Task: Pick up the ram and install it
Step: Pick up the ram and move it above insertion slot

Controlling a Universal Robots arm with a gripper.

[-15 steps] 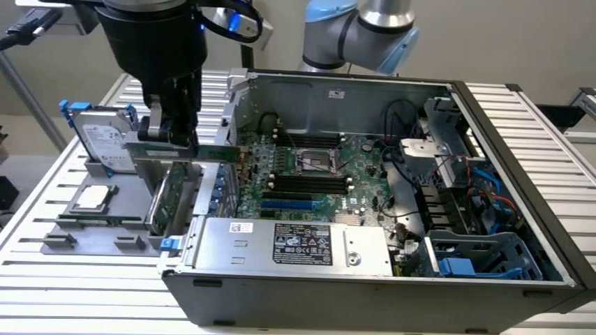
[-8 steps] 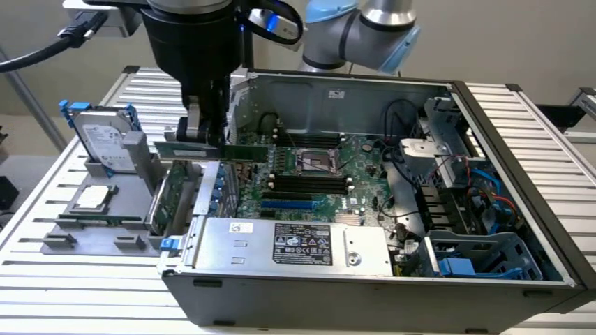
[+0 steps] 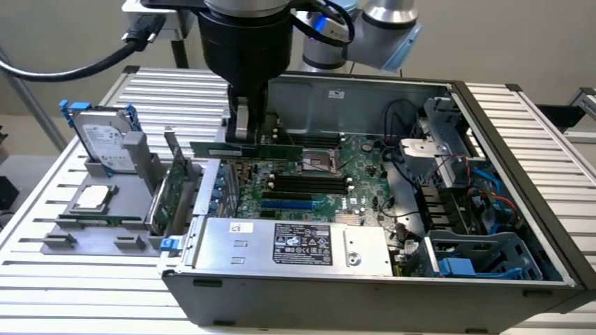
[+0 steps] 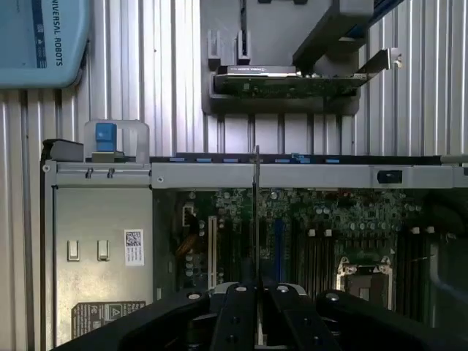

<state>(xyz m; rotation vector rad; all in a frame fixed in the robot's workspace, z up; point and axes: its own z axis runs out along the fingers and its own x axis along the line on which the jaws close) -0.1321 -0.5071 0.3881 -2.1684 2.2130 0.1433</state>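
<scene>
fingers point(image 4: 235, 322) gripping ram point(image 3: 279, 151), above motherboard point(image 3: 361, 176), edge-on in wrist view

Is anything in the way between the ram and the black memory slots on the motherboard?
Nothing visible is. The gripper holds the ram above the open case, and the black memory slots lie uncovered.

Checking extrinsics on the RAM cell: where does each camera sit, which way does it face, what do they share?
Exterior view: raised outside the computer case, on its power supply side, looking down into it; the arm's wrist and end effector show, shut on the ram.
Wrist view: on the wrist, looking along the end effector onto the motherboard; its dark fingers show.
Shared: ram, motherboard, power supply, expansion card.
</scene>
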